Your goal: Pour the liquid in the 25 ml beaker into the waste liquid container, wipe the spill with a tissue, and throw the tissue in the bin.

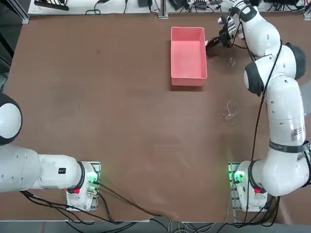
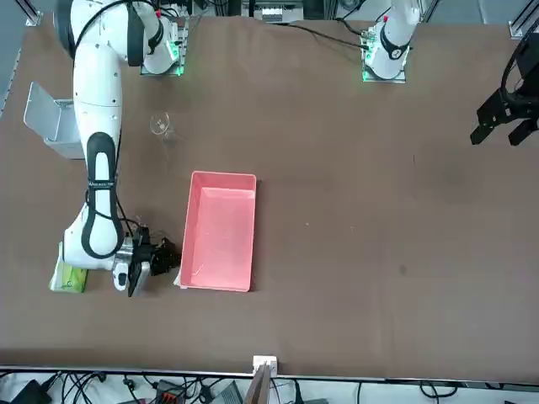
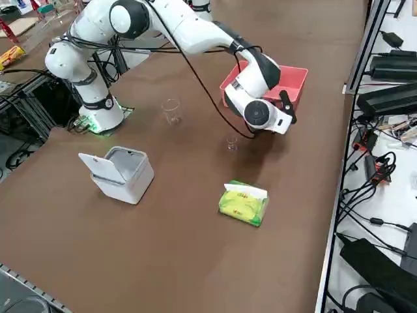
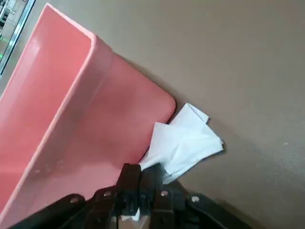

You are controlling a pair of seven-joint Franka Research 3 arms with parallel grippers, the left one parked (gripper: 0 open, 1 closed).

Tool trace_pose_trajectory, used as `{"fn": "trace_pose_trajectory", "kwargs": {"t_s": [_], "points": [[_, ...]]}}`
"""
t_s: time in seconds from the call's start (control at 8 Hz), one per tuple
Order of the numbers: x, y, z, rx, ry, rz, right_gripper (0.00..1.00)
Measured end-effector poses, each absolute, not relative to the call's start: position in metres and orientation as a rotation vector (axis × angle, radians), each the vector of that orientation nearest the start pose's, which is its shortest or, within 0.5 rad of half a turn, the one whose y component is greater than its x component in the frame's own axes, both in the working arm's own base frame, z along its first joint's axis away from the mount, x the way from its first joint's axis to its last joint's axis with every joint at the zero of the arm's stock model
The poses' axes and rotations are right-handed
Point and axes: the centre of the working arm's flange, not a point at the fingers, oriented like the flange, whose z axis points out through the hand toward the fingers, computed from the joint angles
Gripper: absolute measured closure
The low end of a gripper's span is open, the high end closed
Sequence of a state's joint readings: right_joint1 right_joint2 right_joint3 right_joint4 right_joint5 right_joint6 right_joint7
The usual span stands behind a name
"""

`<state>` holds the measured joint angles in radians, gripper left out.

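Item: right pincer, black, two-fingered, on a white arm. Position: low over the brown table, just beside the pink tray's right-hand long wall, toward its far end in the top view. State: fingers clenched on the tissue, pressed close together with the paper pinched between them.

Item: tissue. White, thin, folded and creased, with one squared corner sticking outward. It fans from the fingertips and lies against the tray's outer wall near a rounded corner, its free end over the table surface. Whether it touches the table cannot be told.

Item: waste liquid container. Pink rectangular plastic tray, low walls, rounded corners, rolled rim. Stands at the far right-centre of the table in the top view. No liquid can be made out inside it.

Item: 25 ml beaker. Tiny, clear glass, upright on the table, near the arm's wrist and between the tray and the tissue pack in the right side view. Contents not discernible.

Item: larger beaker. Clear glass, upright, standing apart from the small one, nearer the arm's base.

Item: tissue pack. Green wrapper with a white sheet at the top; printing is present but not legible.

Item: bin. Small, white-grey, lid hinged open, at the right edge area of the table.

Labels: a small sticker with dark print on the right arm's lower link, unreadable.
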<state>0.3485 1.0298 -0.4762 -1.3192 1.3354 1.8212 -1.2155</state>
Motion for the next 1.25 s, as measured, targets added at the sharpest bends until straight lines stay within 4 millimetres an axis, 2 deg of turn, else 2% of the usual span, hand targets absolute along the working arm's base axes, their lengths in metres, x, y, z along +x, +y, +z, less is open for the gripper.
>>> {"fn": "trace_pose_trajectory", "kwargs": {"t_s": [1.25], "points": [[0.7200, 0.0709, 0.1434, -2.229, -0.679, -0.263, 0.97]]}}
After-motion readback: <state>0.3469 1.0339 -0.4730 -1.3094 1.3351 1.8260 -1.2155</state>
